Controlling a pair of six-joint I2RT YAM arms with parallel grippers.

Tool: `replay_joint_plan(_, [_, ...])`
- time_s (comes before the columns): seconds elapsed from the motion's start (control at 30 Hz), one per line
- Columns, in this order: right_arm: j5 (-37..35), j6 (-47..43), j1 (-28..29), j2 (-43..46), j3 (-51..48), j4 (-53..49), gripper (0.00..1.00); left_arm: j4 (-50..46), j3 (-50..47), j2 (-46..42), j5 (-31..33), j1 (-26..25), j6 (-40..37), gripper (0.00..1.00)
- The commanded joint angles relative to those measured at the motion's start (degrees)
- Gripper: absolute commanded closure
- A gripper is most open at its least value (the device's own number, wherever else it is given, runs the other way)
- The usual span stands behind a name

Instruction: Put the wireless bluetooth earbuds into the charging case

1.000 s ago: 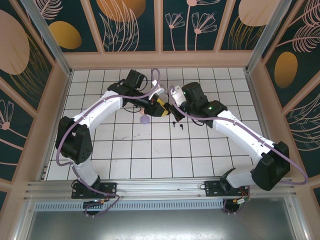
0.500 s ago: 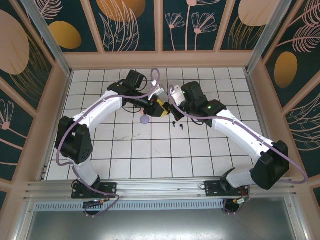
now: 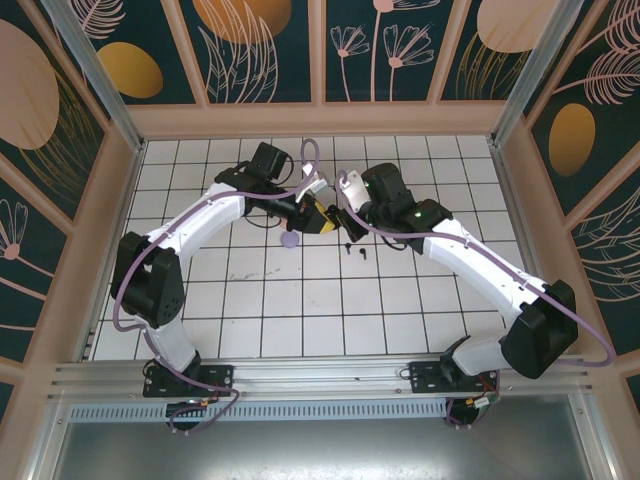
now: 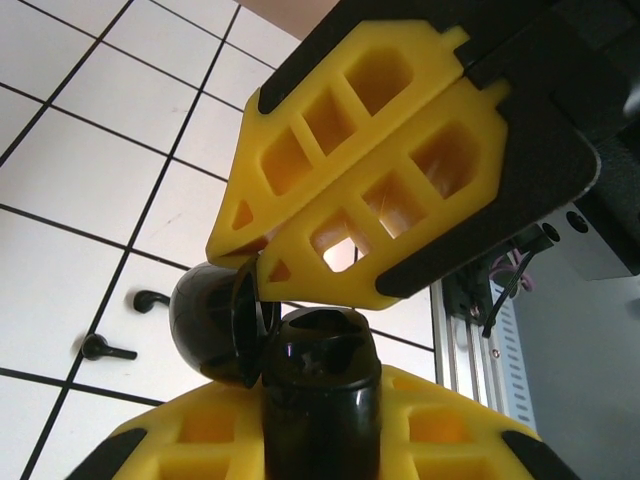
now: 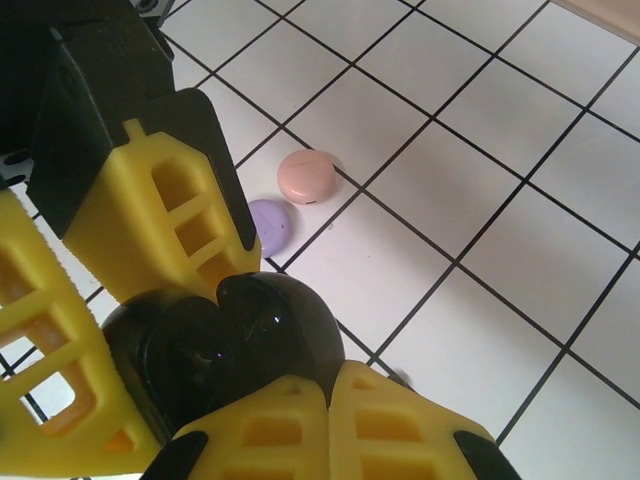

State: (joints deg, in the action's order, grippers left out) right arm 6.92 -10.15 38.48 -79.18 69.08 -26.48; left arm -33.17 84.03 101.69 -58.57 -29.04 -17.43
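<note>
1. My left claw (image 4: 320, 410) is clamped onto the black case (image 5: 175, 360), with one yellow finger on each flank of its body.
2. My right claw (image 4: 248, 262) is pressed together, finger against finger along the whole length. Its tips meet at the rim of the lid (image 5: 280, 320) and pinch that thin edge.
3. The black case stands open, with the lid swung away from the body at an angle. Both halves are glossy and rounded. I cannot tell whether anything sits inside.
4. Seen from above, my two claws meet nose to nose over the table (image 3: 400, 300), with the case between them.
5. Task items: the first black earbud (image 4: 150, 300) lies on a white tile just past the lid in my left wrist view and is partly hidden by it. The second black earbud (image 4: 105, 348) lies near it but apart, stem flat on the tile. Both are outside the case and neither claw touches them. From above, they lie just on the base side of my right claw.
6. The lilac case (image 5: 268, 225) is closed and lies flat on the tiles. From above, it is near my left claw, on the base side.
7. The pink case (image 5: 308, 176) is also closed and flat. It lies just beside the lilac case, further off in my right wrist view.
8. The table surface is white tile with dark grid lines.
9. At the far edge a pale wooden rail runs below dark floral panels (image 3: 265, 50)
</note>
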Motion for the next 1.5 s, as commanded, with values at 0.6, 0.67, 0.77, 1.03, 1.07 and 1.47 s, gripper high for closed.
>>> replay_joint_plan(0.6, [3.1, 4.6, -5.3, 3.3, 3.1, 1.8, 0.58, 17.7, -10.8, -7.1, -1.0, -0.1, 8.7, 1.00])
replay_joint_plan(0.67, [4.7, 5.8, -6.3, 4.6, 2.8, 2.8, 0.55, 18.5, -11.3, -7.4, -1.2, -0.1, 9.2, 1.00])
replay_joint_plan(0.77, [6.8, 7.0, -6.8, 5.9, 2.5, 3.4, 0.54, 19.6, -12.0, -7.7, -1.7, -0.1, 9.8, 1.00])
replay_joint_plan(1.03, [13.9, 11.1, -11.3, 9.6, 1.5, 5.9, 0.53, 23.3, -13.5, -9.7, -0.2, -0.1, 11.7, 1.00])
replay_joint_plan(1.07, [14.2, 12.0, -11.7, 10.1, 1.4, 6.2, 0.53, 24.6, -14.1, -10.3, 0.6, 0.0, 12.3, 1.00])
replay_joint_plan(1.47, [5.1, 23.9, -14.7, 12.0, -6.7, 2.9, 0.49, 54.5, -26.3, -24.4, 20.2, -0.1, 23.1, 1.00])
